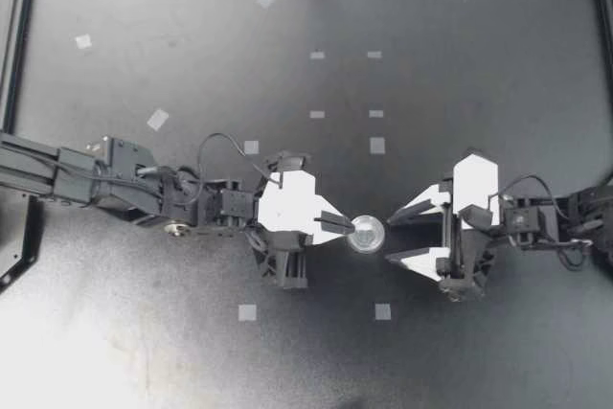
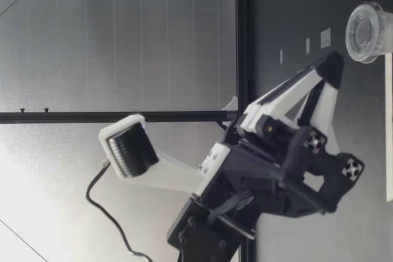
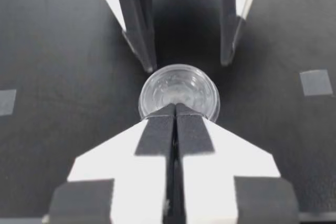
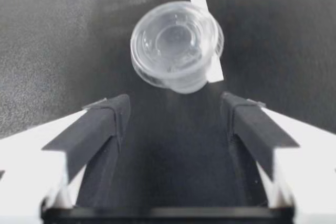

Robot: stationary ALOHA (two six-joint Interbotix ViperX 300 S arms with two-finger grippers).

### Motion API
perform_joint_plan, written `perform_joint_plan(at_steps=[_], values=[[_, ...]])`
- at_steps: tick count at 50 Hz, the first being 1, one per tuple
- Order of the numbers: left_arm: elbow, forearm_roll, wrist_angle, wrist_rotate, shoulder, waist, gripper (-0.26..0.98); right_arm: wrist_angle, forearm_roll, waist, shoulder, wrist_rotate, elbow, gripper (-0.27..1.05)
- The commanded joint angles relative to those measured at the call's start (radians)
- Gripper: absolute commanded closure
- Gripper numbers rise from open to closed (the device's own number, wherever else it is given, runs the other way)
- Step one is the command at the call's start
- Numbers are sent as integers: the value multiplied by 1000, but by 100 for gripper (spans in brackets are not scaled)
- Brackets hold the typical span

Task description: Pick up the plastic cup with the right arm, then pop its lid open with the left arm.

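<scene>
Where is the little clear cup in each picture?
Top view: little clear cup mid-table, between left pincer and right pincer.
Low view: cup by the left pincer's tip.
Left wrist view: cup at the left pincer's closed tips.
Right wrist view: cup ahead of the right pincer's open fingers.
Shared landmark: the left pincer pinching it.

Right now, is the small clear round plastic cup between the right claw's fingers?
No, the cup lies ahead of my open right gripper, not between its jaws.
</scene>
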Motion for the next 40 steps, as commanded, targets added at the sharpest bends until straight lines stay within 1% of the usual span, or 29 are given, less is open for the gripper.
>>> perform_joint_plan(at_steps=[1,40], values=[[-23,0,-14,-2,-11,3,77,-8,2,3,3,-6,-20,9],[-29,-2,-15,-17,18,2,77,-12,14,-12,57,-40,-57,9]])
